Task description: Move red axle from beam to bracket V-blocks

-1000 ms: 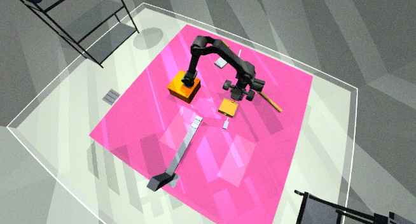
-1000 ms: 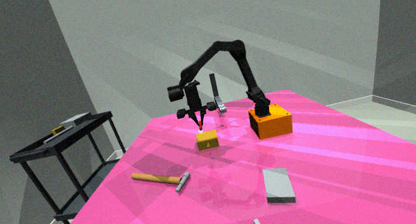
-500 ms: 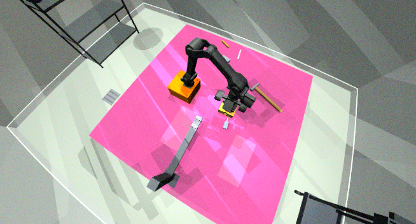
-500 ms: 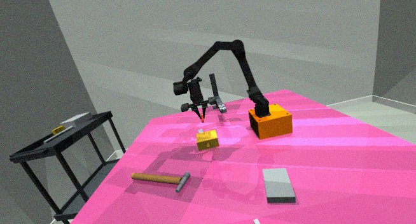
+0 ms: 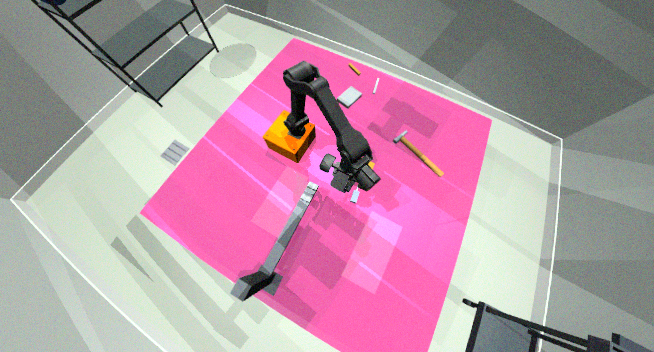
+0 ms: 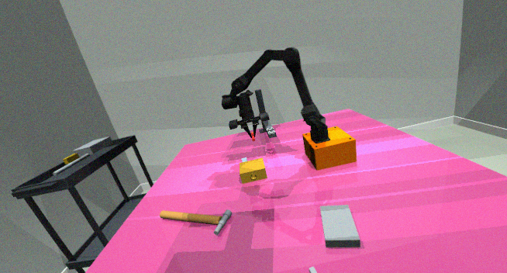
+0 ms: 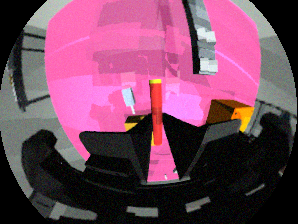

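My gripper (image 6: 253, 134) (image 7: 157, 120) is shut on the red axle (image 6: 253, 138) (image 7: 156, 102), in the air above the table. The axle sticks out past the fingertips, its yellow end foremost in the wrist view. In the top view the fingertips and axle are hidden. The beam, a yellow block (image 6: 252, 171) (image 7: 133, 120) with a round hole in its side, sits on the table, apart from the axle; the arm mostly hides it in the top view. The bracket (image 5: 287, 231) (image 7: 193, 30) is a long grey bar with pale V-blocks (image 5: 310, 188) (image 6: 270, 131) (image 7: 207, 66) at its near end, beyond the gripper in the wrist view.
The orange base box (image 5: 287, 136) (image 6: 335, 153) (image 7: 222, 111) carries the arm. A pale tag (image 5: 355, 196) (image 6: 244, 160) (image 7: 128, 96) lies beside the beam. A hammer (image 5: 422, 156) (image 6: 190, 218) and a grey slab (image 5: 350, 96) (image 6: 340, 226) lie elsewhere on the pink table top. A black cart (image 6: 43, 187) stands alongside.
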Robot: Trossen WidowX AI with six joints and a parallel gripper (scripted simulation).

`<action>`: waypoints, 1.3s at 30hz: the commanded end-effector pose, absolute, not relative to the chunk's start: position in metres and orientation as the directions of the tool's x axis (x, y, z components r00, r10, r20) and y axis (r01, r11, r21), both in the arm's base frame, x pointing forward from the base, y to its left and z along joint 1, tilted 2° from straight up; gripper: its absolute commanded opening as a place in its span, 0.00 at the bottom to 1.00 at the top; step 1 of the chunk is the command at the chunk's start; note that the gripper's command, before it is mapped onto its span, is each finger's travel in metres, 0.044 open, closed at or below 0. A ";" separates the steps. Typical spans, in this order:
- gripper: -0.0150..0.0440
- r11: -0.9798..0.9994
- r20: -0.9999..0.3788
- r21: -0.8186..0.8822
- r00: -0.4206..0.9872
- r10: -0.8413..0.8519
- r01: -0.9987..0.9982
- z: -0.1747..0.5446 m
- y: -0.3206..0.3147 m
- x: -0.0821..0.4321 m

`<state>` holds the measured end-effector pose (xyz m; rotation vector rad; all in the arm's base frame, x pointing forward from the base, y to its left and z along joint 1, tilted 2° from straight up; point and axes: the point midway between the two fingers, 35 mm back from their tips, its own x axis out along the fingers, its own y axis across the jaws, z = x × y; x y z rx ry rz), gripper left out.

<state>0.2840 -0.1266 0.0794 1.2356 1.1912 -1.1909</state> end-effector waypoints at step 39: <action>0.25 -0.004 -0.999 0.033 0.033 0.000 0.999 0.066 -0.226 0.183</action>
